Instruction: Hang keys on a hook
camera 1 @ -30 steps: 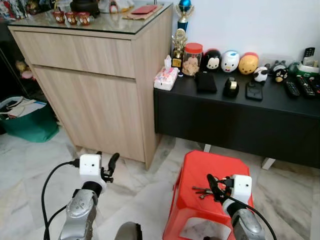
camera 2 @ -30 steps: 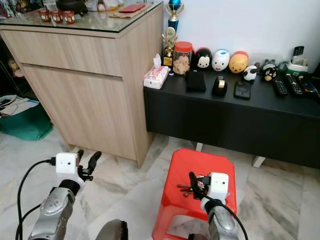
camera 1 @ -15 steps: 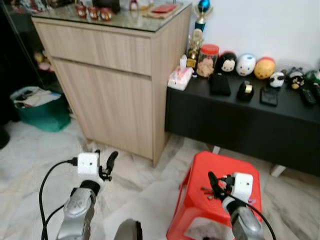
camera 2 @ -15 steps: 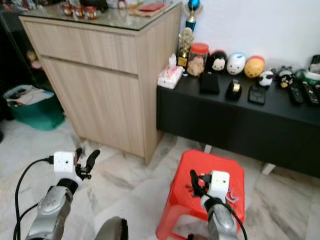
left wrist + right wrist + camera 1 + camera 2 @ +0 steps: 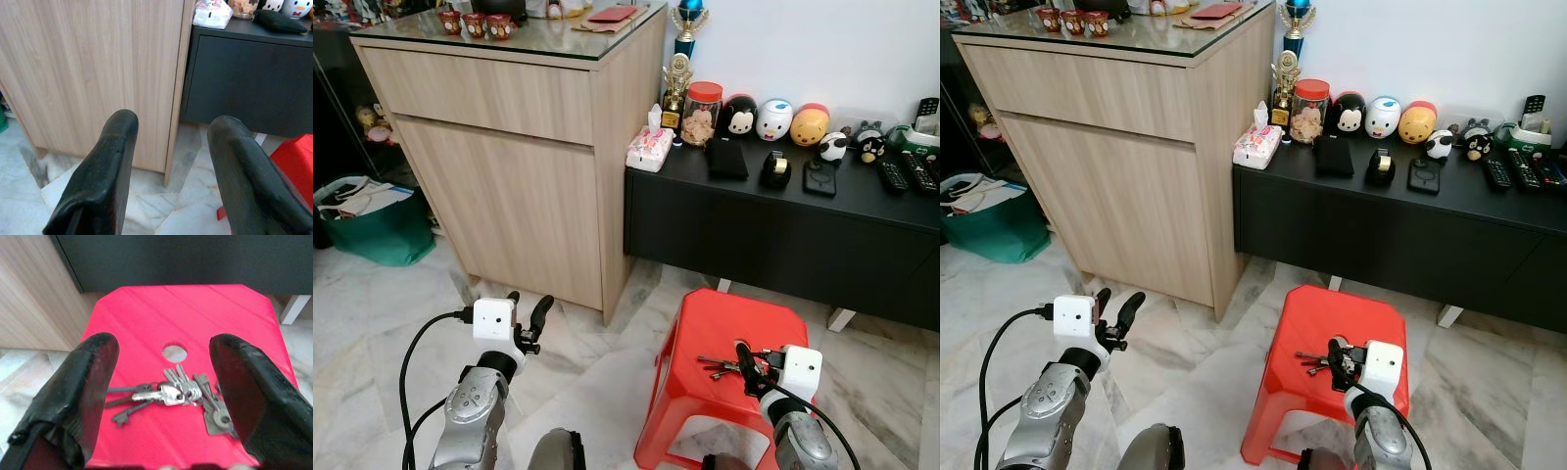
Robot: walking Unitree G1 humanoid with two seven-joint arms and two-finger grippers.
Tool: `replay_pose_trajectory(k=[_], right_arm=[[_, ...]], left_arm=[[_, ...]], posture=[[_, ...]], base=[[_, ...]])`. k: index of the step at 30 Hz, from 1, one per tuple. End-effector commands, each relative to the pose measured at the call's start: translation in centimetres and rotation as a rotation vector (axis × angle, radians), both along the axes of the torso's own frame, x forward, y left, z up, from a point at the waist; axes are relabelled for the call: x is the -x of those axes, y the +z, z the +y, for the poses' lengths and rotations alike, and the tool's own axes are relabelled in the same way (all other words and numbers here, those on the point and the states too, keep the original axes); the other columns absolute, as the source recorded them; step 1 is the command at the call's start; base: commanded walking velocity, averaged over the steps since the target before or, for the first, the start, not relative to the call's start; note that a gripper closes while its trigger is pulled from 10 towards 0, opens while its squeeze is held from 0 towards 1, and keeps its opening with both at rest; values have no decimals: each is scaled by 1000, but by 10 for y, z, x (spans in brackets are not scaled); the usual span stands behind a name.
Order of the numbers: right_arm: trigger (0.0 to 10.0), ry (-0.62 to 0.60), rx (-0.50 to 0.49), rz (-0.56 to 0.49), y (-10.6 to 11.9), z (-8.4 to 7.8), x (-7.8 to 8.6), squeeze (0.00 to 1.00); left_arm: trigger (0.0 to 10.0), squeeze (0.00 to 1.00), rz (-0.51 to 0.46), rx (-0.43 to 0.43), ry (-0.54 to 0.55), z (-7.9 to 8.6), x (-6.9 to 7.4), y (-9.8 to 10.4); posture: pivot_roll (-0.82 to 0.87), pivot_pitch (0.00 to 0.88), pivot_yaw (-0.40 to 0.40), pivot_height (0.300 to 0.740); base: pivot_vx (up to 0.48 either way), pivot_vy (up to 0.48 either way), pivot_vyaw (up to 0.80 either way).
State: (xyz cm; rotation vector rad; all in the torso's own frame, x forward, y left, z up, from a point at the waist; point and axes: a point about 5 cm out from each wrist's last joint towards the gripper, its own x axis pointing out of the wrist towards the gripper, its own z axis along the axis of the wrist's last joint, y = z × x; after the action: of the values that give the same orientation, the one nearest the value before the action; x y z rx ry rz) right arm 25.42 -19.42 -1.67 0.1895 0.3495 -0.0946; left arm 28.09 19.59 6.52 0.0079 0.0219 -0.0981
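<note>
The keys (image 5: 172, 394) lie in a loose bunch flat on top of the red stool (image 5: 734, 323), just beside the small round hole in its seat. The right gripper (image 5: 164, 406) hovers over that stool with its two black fingers spread wide, the keys on the seat between them, untouched. The left gripper (image 5: 526, 315) is held out well to the side of the stool, over the marble floor (image 5: 372, 313), fingers parted and holding nothing, pointed at the wooden cabinet (image 5: 509, 157). Behind the stool runs the black sideboard (image 5: 783, 225), carrying a tissue pack (image 5: 649, 149), a red-lidded jar (image 5: 691, 114) and a row of round cartoon figures (image 5: 773, 119). Any writing on the tissue pack is too small to read. A green bag (image 5: 367, 220) sits far off beyond the cabinet.
</note>
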Motion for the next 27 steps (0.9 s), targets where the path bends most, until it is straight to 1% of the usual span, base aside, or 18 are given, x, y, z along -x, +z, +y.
replay_pose_trajectory(k=[1, 6, 13, 27], right_arm=[[10000, -7, 12, 17, 0, -2, -2, 0], [10000, -14, 16, 18, 0, -3, -2, 0], [10000, -15, 21, 13, 1, -3, -4, 0], [10000, -10, 25, 22, -1, -1, -3, 0]], left_arm=[[10000, 0, 1, 2, -10, -2, 0, 1], [10000, 0, -2, 1, -8, -3, -2, 1], [10000, 0, 2, 3, -21, -7, -2, 0], [10000, 0, 1, -6, -34, -8, -1, -1]], posture=[[13, 0, -42, 626], [10, 0, -41, 626], [6, 0, -38, 626], [10, 0, -35, 626]], base=[[0, 0, 0], [48, 0, 0], [260, 0, 0], [304, 0, 0]])
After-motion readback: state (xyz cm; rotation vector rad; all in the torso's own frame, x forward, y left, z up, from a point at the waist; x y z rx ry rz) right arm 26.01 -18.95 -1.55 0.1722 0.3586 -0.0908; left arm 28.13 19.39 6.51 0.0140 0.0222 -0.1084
